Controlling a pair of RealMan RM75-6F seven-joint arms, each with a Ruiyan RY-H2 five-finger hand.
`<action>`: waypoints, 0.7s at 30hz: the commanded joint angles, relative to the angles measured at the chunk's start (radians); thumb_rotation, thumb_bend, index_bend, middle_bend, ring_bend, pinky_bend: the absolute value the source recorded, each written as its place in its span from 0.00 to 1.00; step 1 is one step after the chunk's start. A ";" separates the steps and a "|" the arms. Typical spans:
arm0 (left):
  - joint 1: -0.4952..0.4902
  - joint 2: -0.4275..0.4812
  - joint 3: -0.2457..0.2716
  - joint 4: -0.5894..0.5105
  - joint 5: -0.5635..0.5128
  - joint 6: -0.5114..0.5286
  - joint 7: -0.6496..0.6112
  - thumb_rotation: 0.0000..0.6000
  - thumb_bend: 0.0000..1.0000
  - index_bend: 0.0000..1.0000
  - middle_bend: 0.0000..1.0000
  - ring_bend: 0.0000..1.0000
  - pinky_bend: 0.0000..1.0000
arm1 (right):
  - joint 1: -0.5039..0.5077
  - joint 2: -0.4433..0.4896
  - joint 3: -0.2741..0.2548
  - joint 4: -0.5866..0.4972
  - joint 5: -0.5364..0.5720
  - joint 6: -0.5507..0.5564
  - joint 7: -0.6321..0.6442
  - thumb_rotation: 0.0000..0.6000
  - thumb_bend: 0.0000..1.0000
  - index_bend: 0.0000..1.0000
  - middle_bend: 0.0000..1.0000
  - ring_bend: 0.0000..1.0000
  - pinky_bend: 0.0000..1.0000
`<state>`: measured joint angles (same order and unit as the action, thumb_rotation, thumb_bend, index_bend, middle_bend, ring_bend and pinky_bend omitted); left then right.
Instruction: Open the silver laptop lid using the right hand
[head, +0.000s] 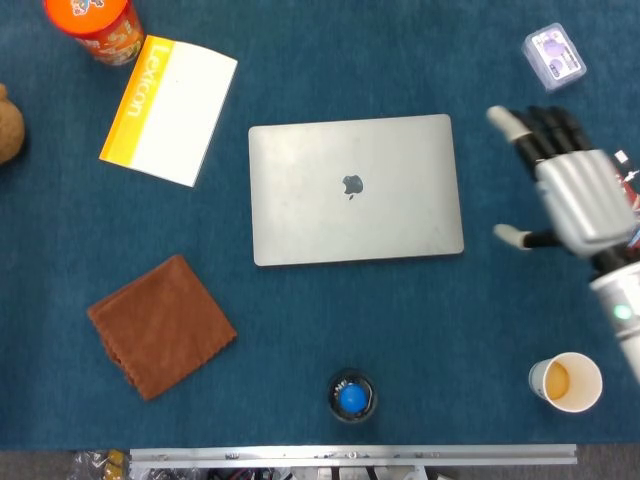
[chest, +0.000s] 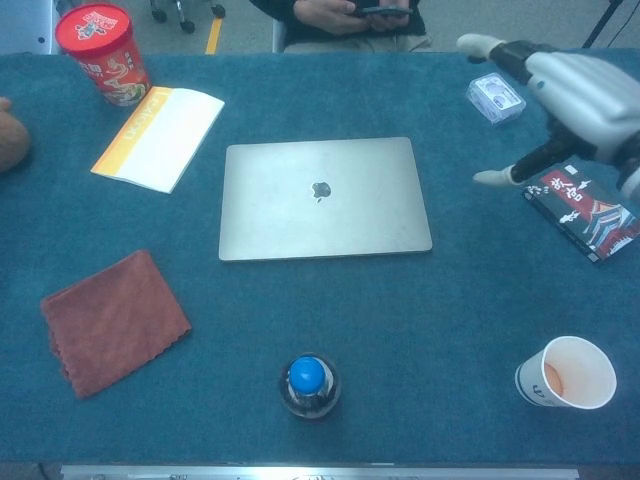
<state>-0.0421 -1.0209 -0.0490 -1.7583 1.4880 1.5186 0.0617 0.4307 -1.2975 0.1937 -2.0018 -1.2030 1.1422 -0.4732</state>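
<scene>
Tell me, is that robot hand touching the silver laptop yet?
Apart. In the head view, blue table cloth shows between the right hand and the silver laptop's right edge.

The right hand hovers over the blue tabletop, fingers spread and empty. Left of the fingers lies the closed silver laptop, apart from them. A paper cup stands nearer the wrist.
</scene>
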 joint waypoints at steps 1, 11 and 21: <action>-0.003 0.003 -0.001 0.001 -0.001 -0.004 -0.002 1.00 0.22 0.20 0.21 0.14 0.09 | 0.048 -0.052 0.006 0.016 0.051 -0.039 -0.040 1.00 0.07 0.02 0.13 0.00 0.05; -0.001 0.006 0.011 0.011 0.005 -0.010 -0.009 1.00 0.22 0.20 0.21 0.14 0.09 | 0.185 -0.202 -0.001 0.101 0.186 -0.115 -0.162 1.00 0.02 0.02 0.12 0.00 0.05; 0.001 0.006 0.019 0.024 0.011 -0.011 -0.026 1.00 0.22 0.20 0.21 0.14 0.09 | 0.293 -0.356 -0.017 0.210 0.285 -0.134 -0.245 1.00 0.02 0.02 0.11 0.00 0.05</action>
<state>-0.0417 -1.0148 -0.0304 -1.7349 1.4990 1.5075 0.0366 0.7065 -1.6333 0.1822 -1.8094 -0.9340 1.0123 -0.7044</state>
